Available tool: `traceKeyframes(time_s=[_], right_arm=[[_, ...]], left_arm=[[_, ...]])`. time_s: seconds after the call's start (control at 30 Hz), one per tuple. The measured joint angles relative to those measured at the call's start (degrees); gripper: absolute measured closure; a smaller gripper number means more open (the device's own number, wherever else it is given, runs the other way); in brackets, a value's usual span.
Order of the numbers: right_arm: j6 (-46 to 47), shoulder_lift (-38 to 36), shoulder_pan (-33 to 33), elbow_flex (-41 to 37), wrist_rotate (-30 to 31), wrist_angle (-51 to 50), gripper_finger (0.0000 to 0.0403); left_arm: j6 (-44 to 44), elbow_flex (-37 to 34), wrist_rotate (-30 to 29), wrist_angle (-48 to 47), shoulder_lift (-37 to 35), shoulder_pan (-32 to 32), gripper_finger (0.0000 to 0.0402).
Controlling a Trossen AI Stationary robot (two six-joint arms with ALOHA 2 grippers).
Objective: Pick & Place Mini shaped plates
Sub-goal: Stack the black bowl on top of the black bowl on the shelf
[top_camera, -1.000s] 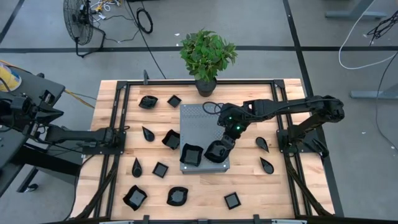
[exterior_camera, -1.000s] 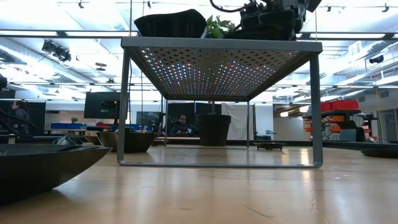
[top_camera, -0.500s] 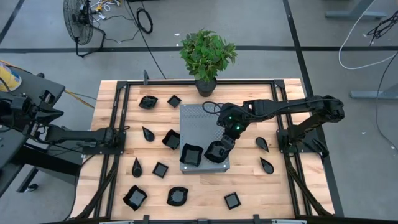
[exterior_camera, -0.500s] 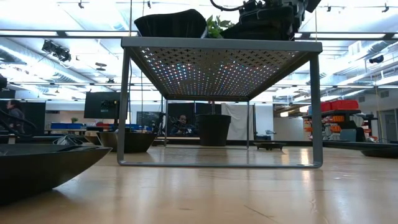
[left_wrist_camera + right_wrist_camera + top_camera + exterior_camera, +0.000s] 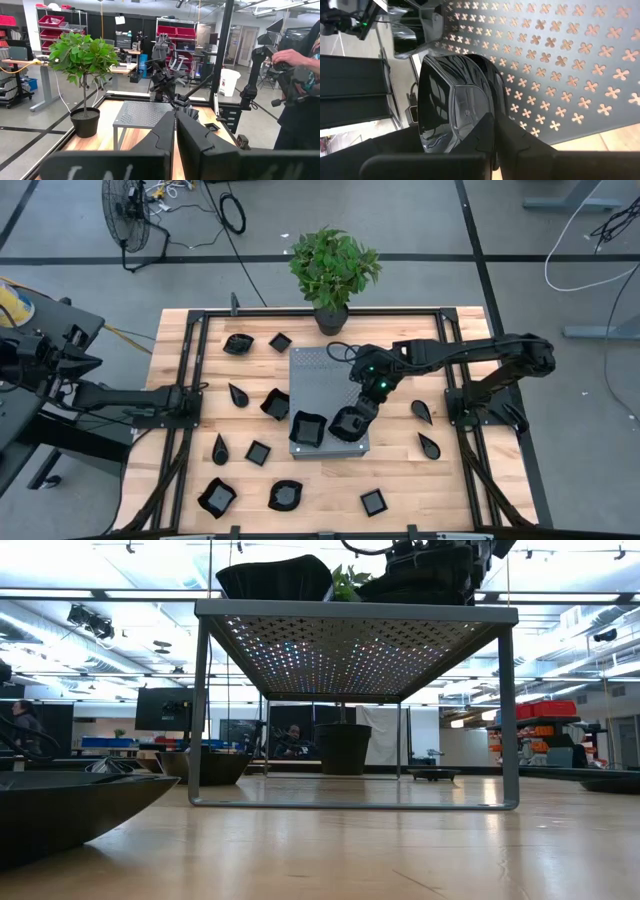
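Mini shaped plates (image 5: 258, 452) lie scattered across the wooden table (image 5: 400, 480), and one rounded plate (image 5: 345, 425) rests at the near right corner of the grey perforated stand (image 5: 320, 370), beside a square plate (image 5: 306, 429). My right pincer (image 5: 494, 137) sits at the rounded plate's rim, where it was a second ago; I cannot tell whether it grasps or has released, so I judge this placement nearly done. Farther off, my left pincer (image 5: 175, 145) waits clenched at the table's left edge.
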Motion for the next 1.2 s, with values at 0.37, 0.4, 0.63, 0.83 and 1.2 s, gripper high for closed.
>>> traceKeyframes(time_s=[0.37, 0.4, 0.63, 0.83, 1.2], right_arm=[[0.5, -0.9, -0.3, 0.0, -0.1, 0.0, 0.0385], [0.5, -0.9, -0.2, 0.0, -0.1, 0.0, 0.0385], [0.5, -0.9, 0.2, 0.0, -2.1, 0.0, 0.0385], [0.1, -0.9, 0.2, -0.8, -2.1, -0.3, 0.0385], [0.2, -0.9, 0.2, -1.1, -2.1, 1.4, 0.0385]], left_arm=[[0.0, 0.0, 0.0, 0.0, 0.0, 0.0, 0.0378], [0.0, 0.0, 0.0, 0.0, 0.0, 0.0, 0.0378], [0.0, 0.0, 0.0, 0.0, 0.0, 0.0, 0.0378], [0.0, 0.0, 0.0, 0.0, 0.0, 0.0, 0.0378], [0.0, 0.0, 0.0, 0.0, 0.0, 0.0, 0.0378]])
